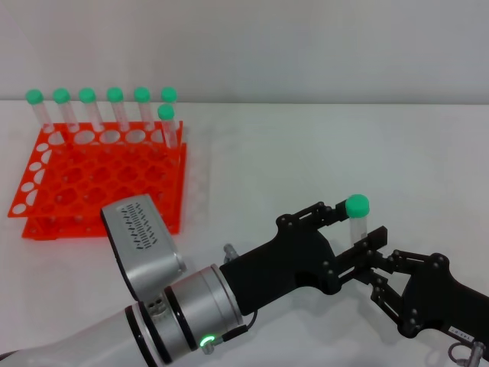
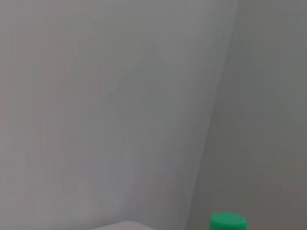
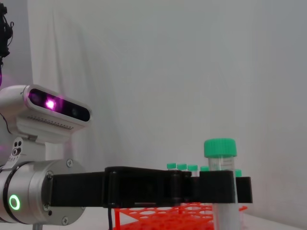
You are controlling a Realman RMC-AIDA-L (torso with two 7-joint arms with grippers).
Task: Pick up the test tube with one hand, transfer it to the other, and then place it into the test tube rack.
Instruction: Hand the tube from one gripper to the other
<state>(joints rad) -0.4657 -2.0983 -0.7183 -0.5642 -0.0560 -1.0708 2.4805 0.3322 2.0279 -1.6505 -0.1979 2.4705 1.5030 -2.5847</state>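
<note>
- The test tube point(image 1: 357, 218) stands upright above the white worktop point(image 1: 321, 153), green cap on top, well to the right of the test tube rack point(image 1: 99, 180), at the spot where the two arms meet.
- The left gripper point(image 1: 348, 245), on the silver-white arm with the green light, reaches across from the lower left; its black fingers point(image 1: 325, 214) sit on either side of the tube and, in the right wrist view, are only starting to close around its body just under the cap.
- The right gripper point(image 1: 382, 279) comes in from the lower right, its fingers right against the lower part of the tube; they still grip it.
- Judgement: this is the hand-over step, with the tube passing between the grippers.
- The rack already carries seven capped tubes along its far edge; many holes nearer the robot are free.
- Next move, as I judge it: the left gripper must close on the tube and the right gripper be clear of it, then the left arm carries it upright toward the rack and lowers it into a free hole.
</note>
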